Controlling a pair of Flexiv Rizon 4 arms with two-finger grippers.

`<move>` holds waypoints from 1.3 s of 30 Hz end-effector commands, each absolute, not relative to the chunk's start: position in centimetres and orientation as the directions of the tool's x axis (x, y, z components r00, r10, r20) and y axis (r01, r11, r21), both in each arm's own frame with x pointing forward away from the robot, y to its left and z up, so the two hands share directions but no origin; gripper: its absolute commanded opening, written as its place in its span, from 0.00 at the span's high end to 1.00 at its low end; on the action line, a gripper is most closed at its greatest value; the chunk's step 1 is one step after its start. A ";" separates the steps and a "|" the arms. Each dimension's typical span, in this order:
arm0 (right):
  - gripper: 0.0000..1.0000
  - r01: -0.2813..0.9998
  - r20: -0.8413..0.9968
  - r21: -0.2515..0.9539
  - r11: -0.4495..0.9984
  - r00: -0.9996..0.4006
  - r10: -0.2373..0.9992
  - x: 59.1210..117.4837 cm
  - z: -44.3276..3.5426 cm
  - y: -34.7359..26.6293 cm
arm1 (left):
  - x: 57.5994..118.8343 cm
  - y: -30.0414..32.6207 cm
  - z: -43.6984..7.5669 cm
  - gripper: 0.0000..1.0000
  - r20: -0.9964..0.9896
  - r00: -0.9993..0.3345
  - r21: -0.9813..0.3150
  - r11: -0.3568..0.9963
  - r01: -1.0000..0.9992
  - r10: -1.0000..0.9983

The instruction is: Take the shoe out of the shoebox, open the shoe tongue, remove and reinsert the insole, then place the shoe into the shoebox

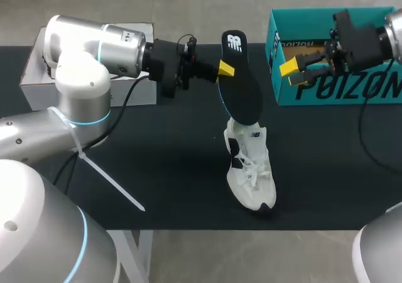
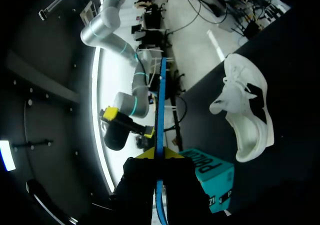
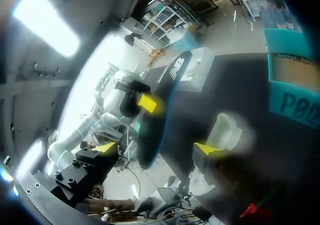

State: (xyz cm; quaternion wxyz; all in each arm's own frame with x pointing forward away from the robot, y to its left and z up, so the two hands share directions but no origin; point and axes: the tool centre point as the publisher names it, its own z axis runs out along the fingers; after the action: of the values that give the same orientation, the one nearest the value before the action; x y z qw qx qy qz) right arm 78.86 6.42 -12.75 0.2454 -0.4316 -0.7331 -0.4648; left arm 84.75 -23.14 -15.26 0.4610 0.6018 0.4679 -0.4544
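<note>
A black insole (image 1: 242, 85) hangs in the air above the table, pinched at its edge by my left gripper (image 1: 225, 69). Its lower end dips toward the heel opening of a white shoe (image 1: 251, 168), which lies on the black table. In the left wrist view the insole (image 2: 160, 100) shows edge-on between the shut yellow tips of my left gripper (image 2: 159, 155), with the shoe (image 2: 248, 110) beyond it. My right gripper (image 1: 294, 73) stands open in front of the teal shoebox (image 1: 333, 91), facing the insole. From the right wrist, the insole (image 3: 161, 102) lies ahead of my right gripper (image 3: 155, 148), with nothing between the fingers.
A white box (image 1: 34, 75) stands at the back left, under my left arm. The teal shoebox (image 3: 295, 87) fills the back right corner. The black tabletop (image 1: 169, 170) runs left and front of the shoe.
</note>
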 end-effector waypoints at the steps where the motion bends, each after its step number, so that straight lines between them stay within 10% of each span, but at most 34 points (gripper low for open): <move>1: 0.00 0.866 0.790 0.439 0.241 -0.500 0.356 81.6 -13.2 7.7 | 84.8 -23.3 -15.3 1.00 -0.978 0.151 0.131 -0.136 0.982 0.144; 33: 0.00 0.862 0.841 0.410 0.298 -0.484 0.241 82.2 -15.0 13.9 | 84.8 -23.3 -15.3 1.00 -0.978 0.151 0.131 -0.136 0.982 0.144; 39: 0.33 0.869 0.849 0.399 0.293 -0.471 0.240 81.8 -15.5 14.1 | 84.8 -23.3 -15.3 1.00 -0.978 0.151 0.131 -0.136 0.982 0.144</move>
State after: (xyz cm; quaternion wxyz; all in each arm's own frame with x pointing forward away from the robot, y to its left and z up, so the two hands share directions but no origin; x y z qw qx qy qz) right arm 81.96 13.86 -15.16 0.3453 -0.3787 -0.7289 -0.4539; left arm 84.75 -23.14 -15.25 0.4610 0.6017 0.4679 -0.4544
